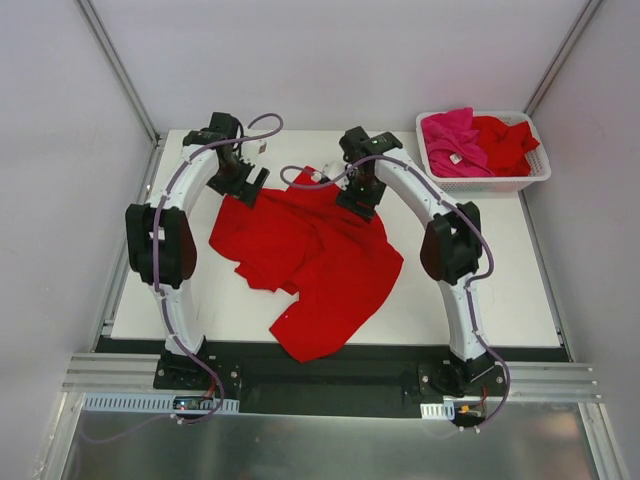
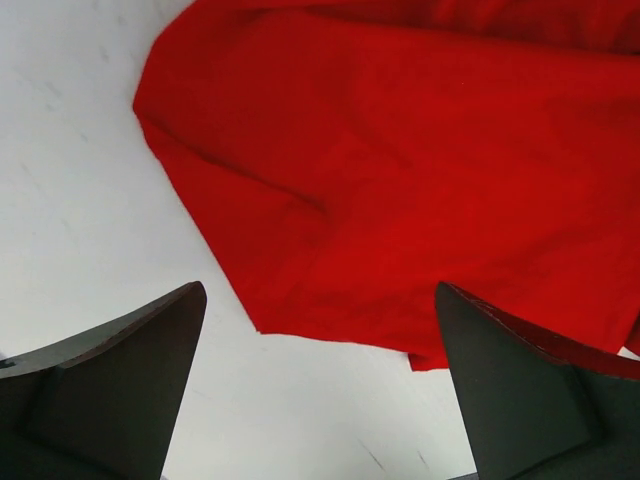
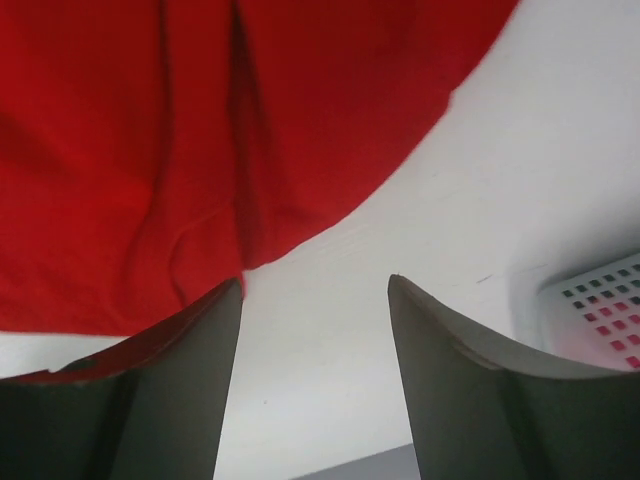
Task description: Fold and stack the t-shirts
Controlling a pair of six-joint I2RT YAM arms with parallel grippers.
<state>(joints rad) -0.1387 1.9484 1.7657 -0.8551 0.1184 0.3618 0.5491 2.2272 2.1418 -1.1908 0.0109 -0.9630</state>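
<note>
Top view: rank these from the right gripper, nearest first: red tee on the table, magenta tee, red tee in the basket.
1. red tee on the table: mid-table, its far edge right at the right gripper.
2. magenta tee: left half of the basket, at the table's far right corner.
3. red tee in the basket: right half, beyond the magenta one.
</note>
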